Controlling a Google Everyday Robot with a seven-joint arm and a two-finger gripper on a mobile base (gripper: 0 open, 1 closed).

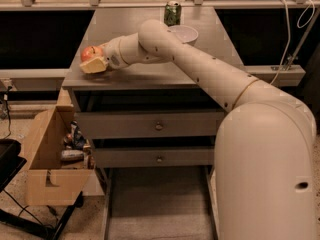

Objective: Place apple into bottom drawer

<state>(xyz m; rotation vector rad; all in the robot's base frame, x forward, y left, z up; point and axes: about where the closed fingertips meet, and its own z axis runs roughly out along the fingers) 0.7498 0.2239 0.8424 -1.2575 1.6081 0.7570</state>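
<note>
While my end effector (94, 61) is on the apple (88, 52) (can't tell if clamped), I'm opening my fingers; next, close on it and carry down to the drawer (160, 211).

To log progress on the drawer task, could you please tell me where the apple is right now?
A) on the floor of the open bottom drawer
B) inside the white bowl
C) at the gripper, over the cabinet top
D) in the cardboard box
C: the apple is at the gripper over the cabinet top, well above the pulled-out bottom drawer.
</note>
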